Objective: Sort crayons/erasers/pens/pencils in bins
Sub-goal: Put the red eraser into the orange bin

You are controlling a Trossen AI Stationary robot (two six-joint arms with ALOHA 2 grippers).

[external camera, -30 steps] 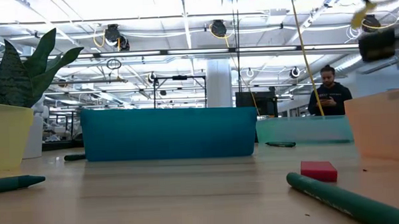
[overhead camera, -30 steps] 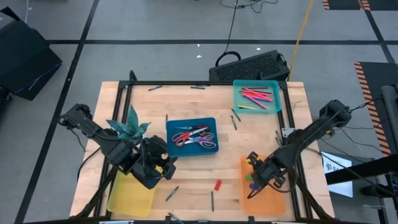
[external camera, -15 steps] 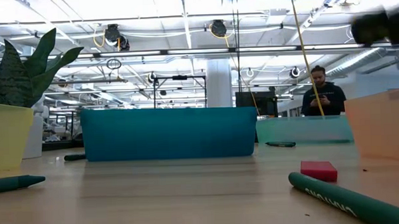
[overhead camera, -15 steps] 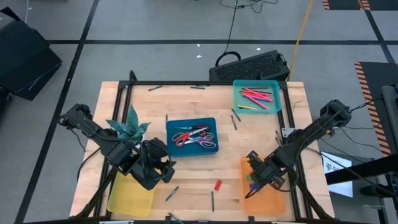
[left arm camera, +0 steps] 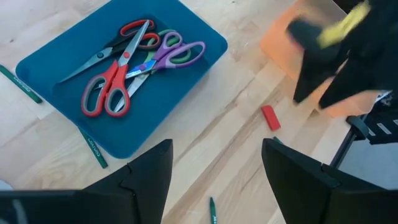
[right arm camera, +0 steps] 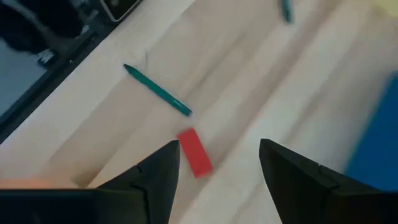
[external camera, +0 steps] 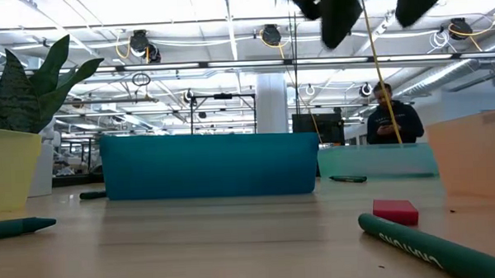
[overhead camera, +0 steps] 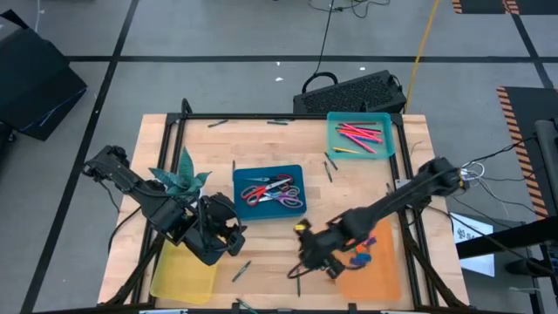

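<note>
With its fingers spread wide, the right gripper [overhead camera: 312, 253] should be centred over the red eraser [right arm camera: 194, 152] before being lowered and closed across its narrow sides

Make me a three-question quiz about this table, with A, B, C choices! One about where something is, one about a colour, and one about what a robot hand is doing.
1. Where do the scissors lie?
A. in the opaque dark blue bin
B. in the teal bin
C. on bare wood

2. What colour is the small eraser block lying on the wooden table?
A. green
B. red
C. pink

3. How is the right gripper above that eraser?
A. shut on the eraser
B. shut on a pen
C. open and empty

Answers:
1 A, the high view shows the scissors inside the blue tray.
2 B, the right wrist view shows a red block on the wood.
3 C, the fingers stand wide apart with nothing between them.
</note>
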